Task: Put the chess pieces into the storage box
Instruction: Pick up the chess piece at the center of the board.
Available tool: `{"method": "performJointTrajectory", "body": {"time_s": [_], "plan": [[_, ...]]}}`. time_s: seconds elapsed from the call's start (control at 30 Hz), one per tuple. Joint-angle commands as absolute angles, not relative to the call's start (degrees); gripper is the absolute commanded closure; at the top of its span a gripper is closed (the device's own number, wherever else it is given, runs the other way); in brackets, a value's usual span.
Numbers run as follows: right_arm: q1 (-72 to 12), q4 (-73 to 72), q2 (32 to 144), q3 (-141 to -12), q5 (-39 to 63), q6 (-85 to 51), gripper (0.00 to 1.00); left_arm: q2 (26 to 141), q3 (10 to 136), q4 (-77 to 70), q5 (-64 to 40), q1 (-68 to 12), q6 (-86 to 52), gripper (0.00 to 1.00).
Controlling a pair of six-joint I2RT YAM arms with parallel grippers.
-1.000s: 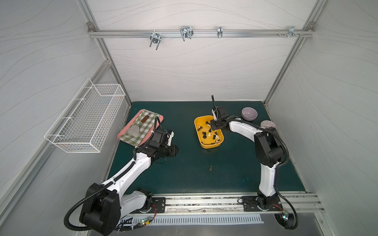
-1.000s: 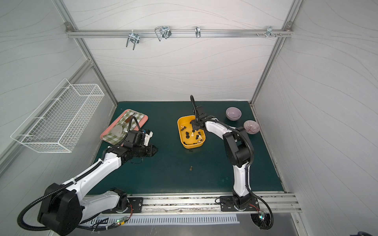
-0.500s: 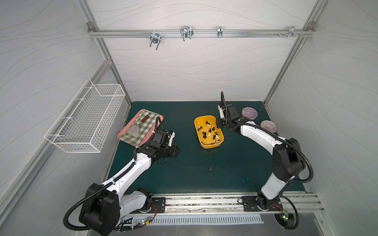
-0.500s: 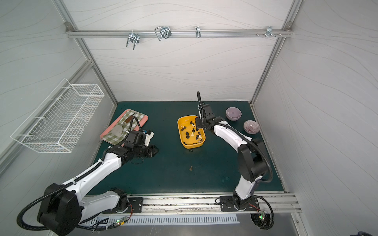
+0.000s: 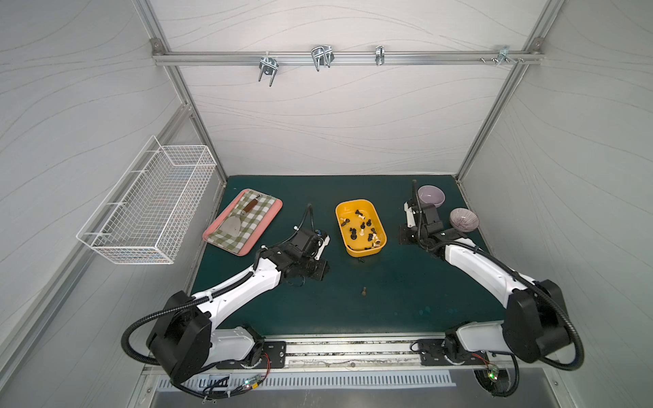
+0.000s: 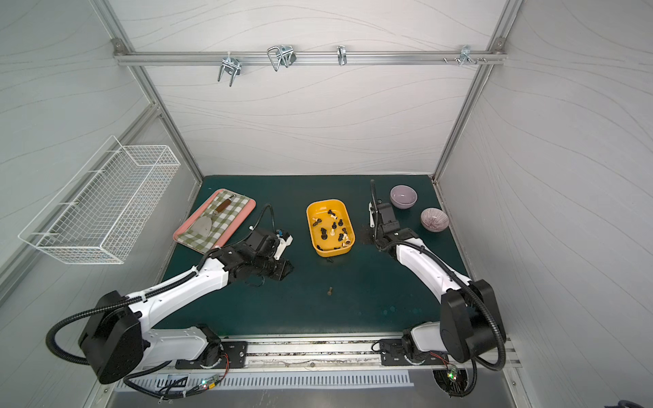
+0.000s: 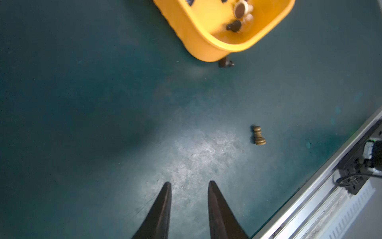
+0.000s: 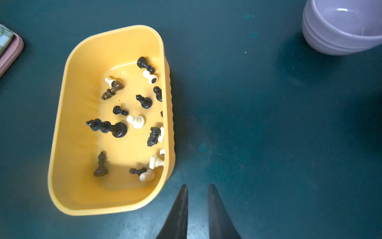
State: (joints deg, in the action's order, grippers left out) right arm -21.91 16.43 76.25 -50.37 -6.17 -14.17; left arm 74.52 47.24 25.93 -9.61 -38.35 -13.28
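Nearest, a lone brown pawn on the green desk, well apart from the storage box. Just outside the box's near wall, one black piece. Further left, the left tool: released, empty, over bare desk, nearer the box than a second ago, jaws a shade wider. Inside the box, the other chess pieces, dark and cream, mostly toppled. Then the right tool: no longer over the box as a second ago, now beside its right wall, partly open, empty. Beyond, two lilac bowls and a pink tray with checked cloth. On the left wall, a white wire basket; across the back, a hook rail.
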Motion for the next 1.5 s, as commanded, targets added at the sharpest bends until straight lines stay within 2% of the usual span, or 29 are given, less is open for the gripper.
{"method": "performJointTrajectory", "body": {"time_s": [0.0, 0.2, 0.5, 1.47], "plan": [[-20.2, 18.6, 73.1, -47.7, -3.9, -15.5, 0.80, 77.9, 51.6, 25.9, -6.4, -41.6, -11.6, 0.68], [-18.2, 19.1, 67.6, -41.6, -2.5, -17.4, 0.80, 84.5, 56.5, 27.0, -4.3, -46.6, -10.3, 0.68], [-16.8, 21.2, 65.1, -38.7, -0.8, -17.2, 0.79, 90.7, 61.9, 28.0, -1.5, -51.8, -9.9, 0.67], [-16.5, 21.6, 63.8, -37.6, 1.1, -18.6, 0.79, 105.5, 72.9, 32.0, -4.6, -58.5, -9.0, 0.67]]}}
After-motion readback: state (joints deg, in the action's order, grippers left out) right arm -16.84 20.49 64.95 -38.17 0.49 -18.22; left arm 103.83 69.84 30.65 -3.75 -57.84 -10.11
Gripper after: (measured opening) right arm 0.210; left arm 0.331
